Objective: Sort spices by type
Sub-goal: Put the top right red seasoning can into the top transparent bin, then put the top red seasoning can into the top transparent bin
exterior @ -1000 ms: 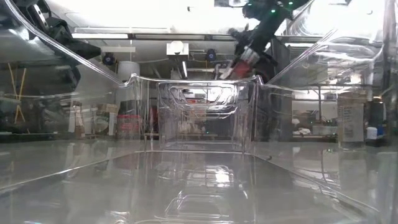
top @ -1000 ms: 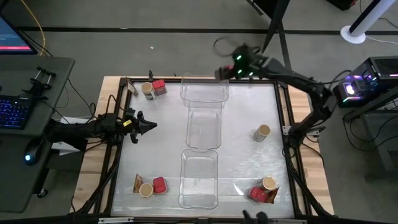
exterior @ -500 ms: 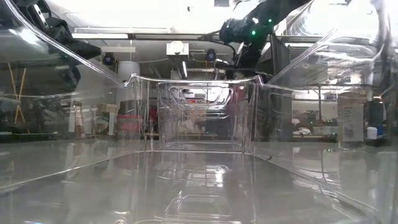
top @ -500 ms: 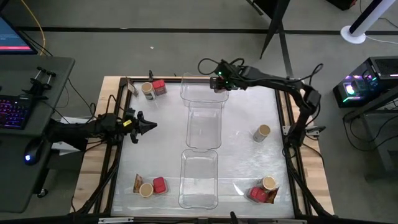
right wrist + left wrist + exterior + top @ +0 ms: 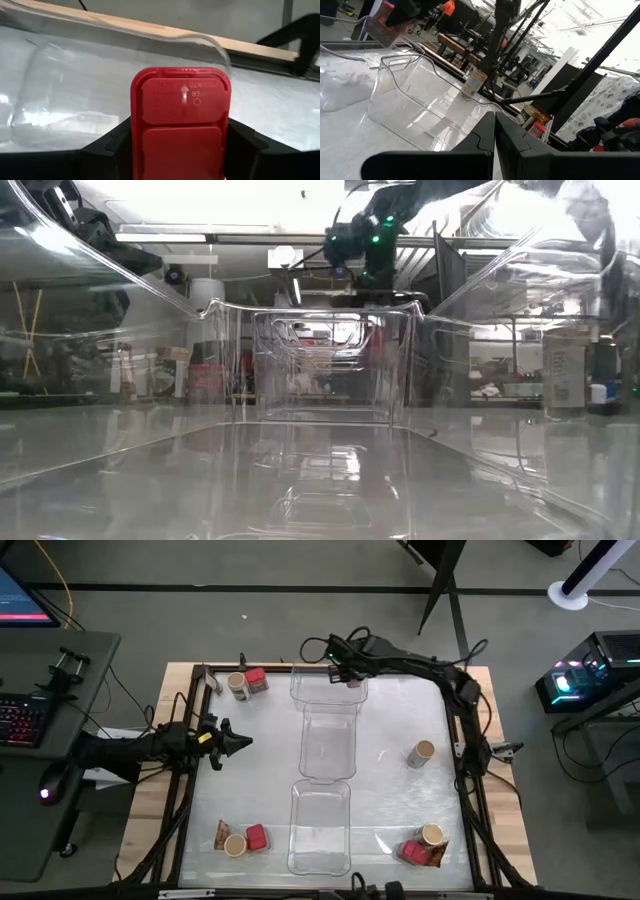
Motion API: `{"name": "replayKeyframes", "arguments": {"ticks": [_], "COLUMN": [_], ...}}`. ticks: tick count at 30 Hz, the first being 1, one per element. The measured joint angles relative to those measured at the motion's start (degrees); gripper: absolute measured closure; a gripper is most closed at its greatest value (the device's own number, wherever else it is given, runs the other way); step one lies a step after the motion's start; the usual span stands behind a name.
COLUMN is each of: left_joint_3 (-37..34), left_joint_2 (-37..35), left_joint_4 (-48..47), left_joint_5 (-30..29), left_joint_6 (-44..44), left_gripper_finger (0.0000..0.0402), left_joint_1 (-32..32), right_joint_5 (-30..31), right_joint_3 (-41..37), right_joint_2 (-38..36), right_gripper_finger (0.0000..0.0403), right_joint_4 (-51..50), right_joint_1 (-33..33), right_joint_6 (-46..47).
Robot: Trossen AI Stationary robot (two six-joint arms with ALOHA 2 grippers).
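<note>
Right pincer (image 5: 180,145) gripping red container (image 5: 180,120), glossy table (image 5: 390,790)

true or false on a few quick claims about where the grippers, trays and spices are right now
1. The right gripper is shut on a red spice container. True.
2. The right gripper hangs over the near tray. False: it is over the far tray, at the table's far edge.
3. The left gripper is shut and holds nothing. True.
4. All three clear trays already hold spices. False: the far, middle and near trays look bare.
5. A lone round jar stands on the table's right side, apart from the other spices. True.
</note>
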Motion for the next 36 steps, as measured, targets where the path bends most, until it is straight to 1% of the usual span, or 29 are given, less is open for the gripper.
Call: {"name": "replayKeyframes", "arguments": {"ticks": [4,8,11,17,20,21,24,26,28,33,36], "left_joint_3": [0.00,0.01,0.01,0.00,0.00,0.01,-0.01,0.00,0.01,0.01,0.00], "left_joint_2": [0.02,0.00,0.01,0.01,0.02,0.01,0.02,0.02,0.02,0.01,0.01], "left_joint_4": [0.01,0.01,0.01,0.01,0.01,0.01,0.01,0.01,0.01,0.01,0.01], "left_joint_5": [0.02,0.02,0.01,0.00,0.00,0.02,0.01,0.02,0.02,0.01,0.02], "left_joint_6": [0.00,0.00,0.00,0.00,0.00,0.00,0.00,0.00,0.00,0.00,0.00], "left_gripper_finger": [0.0401,0.0401,0.0401,0.0401,0.0401,0.0401,0.0401,0.0401,0.0401,0.0401,0.0401], "left_joint_1": [0.01,-0.01,-0.01,0.01,0.00,0.00,0.01,0.00,0.01,0.01,0.00], "right_joint_5": [-0.25,-0.85,-0.98,-1.01,-1.95,-2.01,-1.91,-1.95,-1.99,-1.88,-1.88], "right_joint_3": [3.82,4.41,4.52,4.57,4.55,4.55,4.55,4.55,4.55,4.61,6.56], "right_joint_2": [3.04,5.33,5.64,5.86,5.86,5.86,5.86,5.86,5.86,5.84,5.84], "right_gripper_finger": [0.0198,0.0198,0.0198,0.0198,0.0196,0.0185,0.0136,0.0113,0.0104,0.0099,0.0098], "right_joint_4": [0.00,-3.25,-5.37,-3.57,-3.89,-3.77,-3.24,-3.04,-2.76,-2.39,-2.82], "right_joint_1": [0.02,-0.66,-1.11,-2.16,-2.49,-2.54,-2.56,-2.58,-2.58,-2.58,-2.58], "right_joint_6": [-0.80,-0.22,1.07,2.63,2.69,2.81,2.76,2.79,2.78,2.08,0.09]}}
